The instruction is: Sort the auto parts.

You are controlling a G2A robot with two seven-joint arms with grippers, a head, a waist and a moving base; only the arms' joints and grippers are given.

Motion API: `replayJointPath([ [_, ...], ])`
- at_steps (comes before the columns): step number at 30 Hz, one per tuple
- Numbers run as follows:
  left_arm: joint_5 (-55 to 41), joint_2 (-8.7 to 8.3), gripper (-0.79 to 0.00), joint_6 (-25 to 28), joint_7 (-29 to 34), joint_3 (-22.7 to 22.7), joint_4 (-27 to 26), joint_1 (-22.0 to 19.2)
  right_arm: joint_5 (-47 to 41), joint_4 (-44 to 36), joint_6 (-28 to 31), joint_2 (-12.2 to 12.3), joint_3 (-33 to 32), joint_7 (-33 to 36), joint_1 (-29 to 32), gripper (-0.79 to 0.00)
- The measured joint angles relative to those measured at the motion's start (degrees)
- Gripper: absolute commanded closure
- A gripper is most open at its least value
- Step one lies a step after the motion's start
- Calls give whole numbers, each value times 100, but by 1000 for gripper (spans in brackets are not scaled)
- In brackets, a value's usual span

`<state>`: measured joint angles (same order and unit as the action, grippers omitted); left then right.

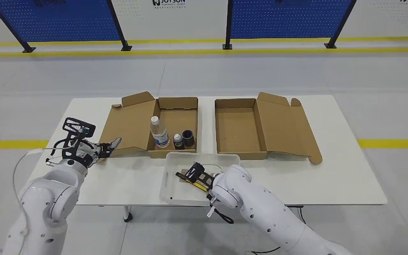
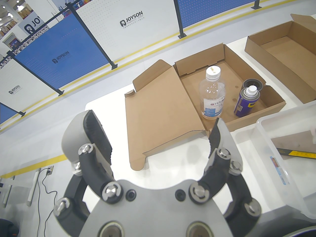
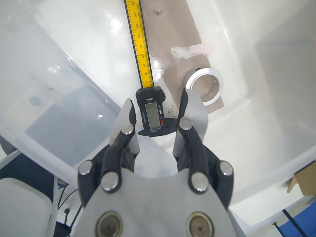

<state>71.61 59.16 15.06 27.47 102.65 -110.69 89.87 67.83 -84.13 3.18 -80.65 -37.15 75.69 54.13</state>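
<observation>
On the worktop (image 1: 331, 178), a box (image 1: 239, 131) lies open at 1 o'clock, a second box (image 1: 172, 115) at 10 holds a bottle (image 1: 159, 132) and can (image 1: 178, 141), the left hand (image 1: 109, 148) gapes wide at 9, and the bin (image 1: 167, 183) at 6 holds the caliper (image 3: 140, 38), its head between the narrowly parted right hand (image 3: 156, 97).

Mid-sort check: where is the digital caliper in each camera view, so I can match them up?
Top view: the caliper lies in the clear bin at the table's near edge.
Left wrist view: its yellow scale shows inside that bin, next to the cardboard box holding the bottle.
Right wrist view: its display head sits between the right gripper's open fingers, beside a metal ring.
Shared landmark: the clear bin.
</observation>
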Motion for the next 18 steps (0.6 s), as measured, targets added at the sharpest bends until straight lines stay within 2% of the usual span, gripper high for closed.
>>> replayJointPath([
  [18, 0, 0, -785, 0, 0, 0, 0, 0, -195, 498, 154, -148, 44, -119, -141, -366],
])
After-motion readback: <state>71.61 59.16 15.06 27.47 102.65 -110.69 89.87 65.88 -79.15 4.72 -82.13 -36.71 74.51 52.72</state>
